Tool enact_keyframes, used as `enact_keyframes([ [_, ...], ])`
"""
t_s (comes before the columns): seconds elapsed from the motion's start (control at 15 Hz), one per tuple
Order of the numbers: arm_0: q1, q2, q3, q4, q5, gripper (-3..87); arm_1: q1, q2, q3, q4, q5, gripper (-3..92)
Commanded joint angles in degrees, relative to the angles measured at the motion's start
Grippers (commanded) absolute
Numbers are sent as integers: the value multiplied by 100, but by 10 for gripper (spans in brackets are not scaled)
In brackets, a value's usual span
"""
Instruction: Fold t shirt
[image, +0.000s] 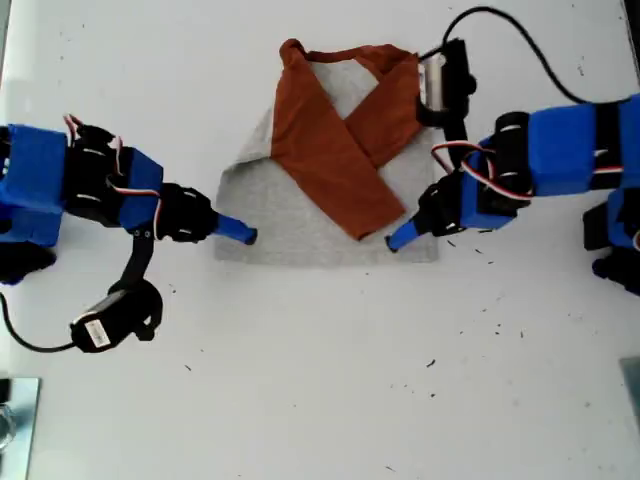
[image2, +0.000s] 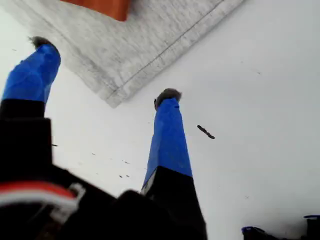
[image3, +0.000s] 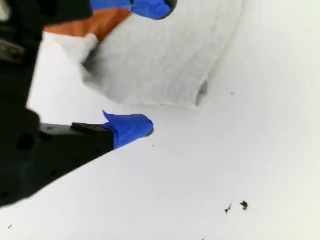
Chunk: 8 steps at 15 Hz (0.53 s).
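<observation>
Nearest the overhead lens in the exterior view are my two blue arms, reaching in from either side. Between them the t shirt lies flat on the white surface, collar away from the lens, its orange sleeves crossed over the grey body. My first gripper sits at the hem corner on the exterior view's left, and my second gripper at the corner on the exterior view's right, just beside a sleeve end.

The first wrist view shows my first gripper wide apart and holding nothing. The hem corner lies between its two fingers.

The second wrist view shows my second gripper also spread and empty. One finger hangs over the cloth by the orange, while the other is on bare surface just off the edge.

The step seems to be pinching both hem corners to carry the hem up toward the collar. To do it well, slide a lower finger under each corner, close on both layers and lift evenly so the fold stays straight.
</observation>
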Motion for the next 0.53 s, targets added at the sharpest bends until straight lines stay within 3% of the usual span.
enact_keyframes([
  [0.0,-97,-817,-26,-738,-44,283,-149,-545,-325,-510,185,371],
  [0.13,-211,-1459,-413,-835,-44,139,-141,-940,-193,-888,272,242],
  [0.2,-220,-1608,-571,-809,-53,-3,-123,-1099,-158,-1037,272,149],
  [0.33,-141,-1547,-773,-756,-79,-3,-114,-1230,-149,-1389,193,39],
  [0.47,105,-1494,-1072,-712,-79,-3,-237,-1169,-264,-1336,141,33],
])
